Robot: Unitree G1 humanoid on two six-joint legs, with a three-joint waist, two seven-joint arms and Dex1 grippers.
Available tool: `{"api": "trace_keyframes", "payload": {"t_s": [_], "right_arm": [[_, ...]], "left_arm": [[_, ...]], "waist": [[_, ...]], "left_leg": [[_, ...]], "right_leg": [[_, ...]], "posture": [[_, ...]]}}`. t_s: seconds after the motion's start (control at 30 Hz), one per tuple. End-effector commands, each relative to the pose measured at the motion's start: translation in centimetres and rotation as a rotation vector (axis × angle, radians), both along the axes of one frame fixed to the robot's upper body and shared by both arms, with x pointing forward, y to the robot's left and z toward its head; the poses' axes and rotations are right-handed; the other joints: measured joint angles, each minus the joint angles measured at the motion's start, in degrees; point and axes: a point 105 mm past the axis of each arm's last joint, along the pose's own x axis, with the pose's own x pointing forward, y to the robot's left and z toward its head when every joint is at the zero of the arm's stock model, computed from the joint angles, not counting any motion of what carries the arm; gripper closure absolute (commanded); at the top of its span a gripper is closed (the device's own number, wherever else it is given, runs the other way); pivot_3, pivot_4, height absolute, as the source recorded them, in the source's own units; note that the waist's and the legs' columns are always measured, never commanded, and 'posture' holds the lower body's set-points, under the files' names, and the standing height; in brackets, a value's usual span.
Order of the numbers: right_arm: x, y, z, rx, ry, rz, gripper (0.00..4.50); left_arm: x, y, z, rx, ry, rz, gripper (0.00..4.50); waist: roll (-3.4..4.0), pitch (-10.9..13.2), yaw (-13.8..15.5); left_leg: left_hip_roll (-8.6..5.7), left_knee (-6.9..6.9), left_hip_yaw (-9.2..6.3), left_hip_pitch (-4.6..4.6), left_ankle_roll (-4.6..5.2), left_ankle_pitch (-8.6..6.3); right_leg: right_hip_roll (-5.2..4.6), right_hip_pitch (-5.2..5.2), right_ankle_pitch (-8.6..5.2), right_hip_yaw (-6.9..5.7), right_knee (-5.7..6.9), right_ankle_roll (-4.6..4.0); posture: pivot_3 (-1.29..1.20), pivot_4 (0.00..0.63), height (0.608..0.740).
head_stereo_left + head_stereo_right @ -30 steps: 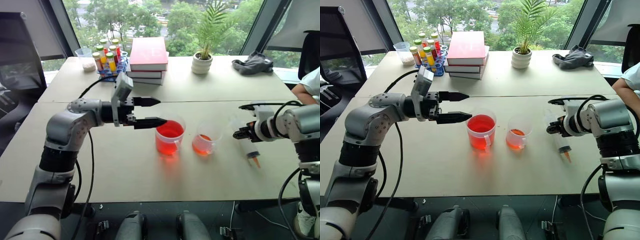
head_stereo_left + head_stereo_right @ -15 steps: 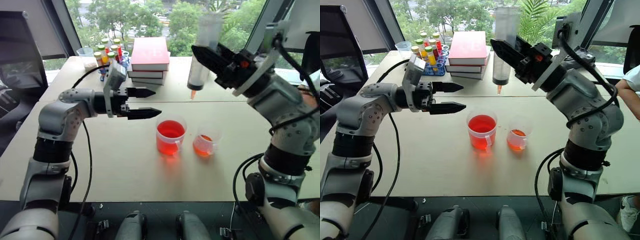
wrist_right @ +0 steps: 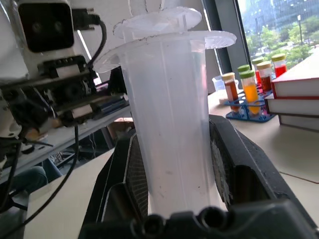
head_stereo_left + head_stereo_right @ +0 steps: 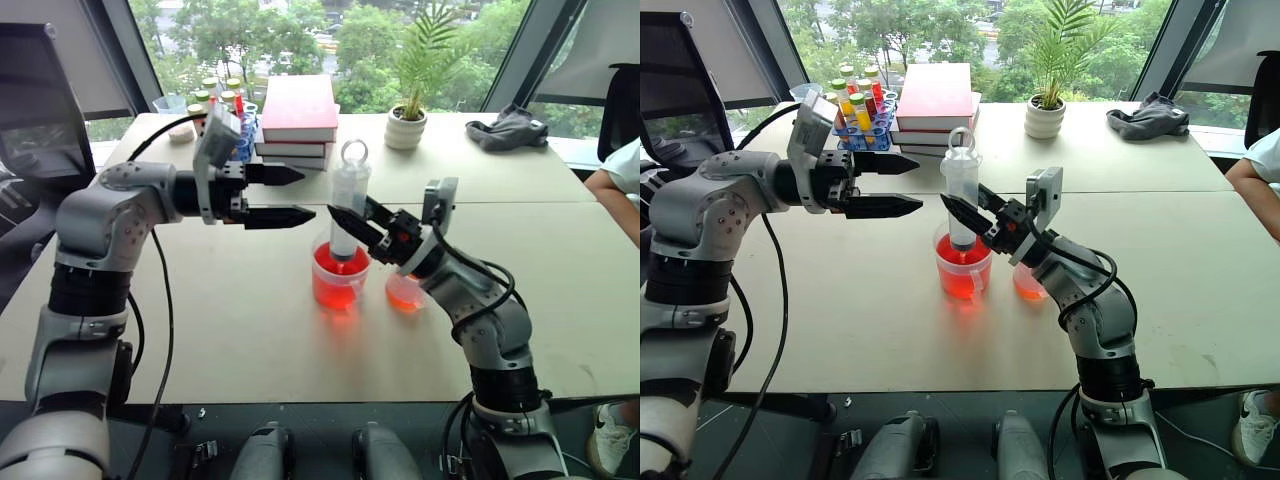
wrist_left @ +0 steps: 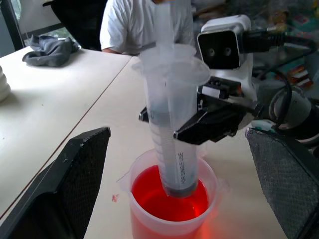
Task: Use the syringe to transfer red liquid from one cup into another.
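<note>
Two clear handled cups stand side by side near the middle of the surface, a little toward its front edge. The larger cup (image 4: 339,277) is about half full of deep red liquid (image 5: 169,201). The smaller cup (image 4: 405,291), just beside it on the robot's right and partly behind the right arm, holds a shallow layer of paler orange-red liquid. At the far left corner a blue rack (image 4: 862,128) carries several capped vials with red, orange and yellow contents; their exact number cannot be told. Next to it sits one small clear cup (image 4: 176,108) with something whitish in it. Along the far edge lie one stack of books (image 4: 296,119) with a red book on top, one potted plant (image 4: 406,122) in a white pot and one dark crumpled cloth (image 4: 508,130).

There is one syringe (image 4: 347,207). It stands upright with its lower end inside the larger cup, its tip dipped into the red liquid, its ring-topped plunger up. The right tool (image 4: 962,218) is clamped on the syringe barrel from the side, fingers (image 3: 237,174) pressed against the clear plastic. The left tool (image 4: 285,196) hangs above the surface to the left of the larger cup, its two black fingers spread wide apart, holding and touching nothing. A person sits at the right edge.
</note>
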Motion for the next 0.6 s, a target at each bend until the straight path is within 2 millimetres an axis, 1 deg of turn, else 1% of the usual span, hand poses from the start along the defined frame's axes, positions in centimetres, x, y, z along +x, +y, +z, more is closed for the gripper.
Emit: {"api": "trace_keyframes", "payload": {"t_s": [0.03, 0.4, 0.5, 0.6], "right_arm": [[-0.4, 0.2, 0.9, 0.007, -0.076, -0.003, 3.14], [-0.7, 0.8, -0.1, -0.043, -0.089, -0.004, 3.14], [-0.7, 0.8, -0.1, -0.048, -0.091, -0.006, 3.14], [-0.7, 0.8, 0.0, -0.053, -0.094, -0.01, 3.14]], "left_arm": [[-0.2, -0.6, 1.6, -0.034, -0.042, -0.024, 0.0], [1.2, -3.7, 2.4, -0.115, -0.038, -0.058, 0.0], [1.3, -4.2, 2.2, -0.119, -0.03, -0.068, 0.83], [1.2, -4.5, 1.8, -0.105, -0.024, -0.083, 2.33]], "waist": [[0.0, 0.0, -0.01], [0.0, 0.0, 0.04], [0.0, 0.0, -0.04], [0.0, 0.0, -0.07]], "left_leg": [[0.0, 0.0, 0.0, 0.0, 0.0, 0.0], [0.01, 0.0, -0.01, 0.03, -0.01, 0.01], [0.01, 0.0, -0.01, 0.03, -0.02, 0.01], [0.02, 0.0, -0.01, 0.04, -0.02, 0.01]], "right_leg": [[0.01, 0.0, 0.0, 0.0, 0.0, 0.0], [0.03, 0.01, 0.0, 0.0, 0.02, 0.0], [0.03, 0.01, 0.0, 0.01, 0.02, 0.0], [0.04, 0.01, 0.0, 0.01, 0.03, 0.0]], "posture": [[0.0, 0.15, 0.74], [0.0, 0.15, 0.74], [0.0, 0.15, 0.74], [0.0, 0.15, 0.74]]}}
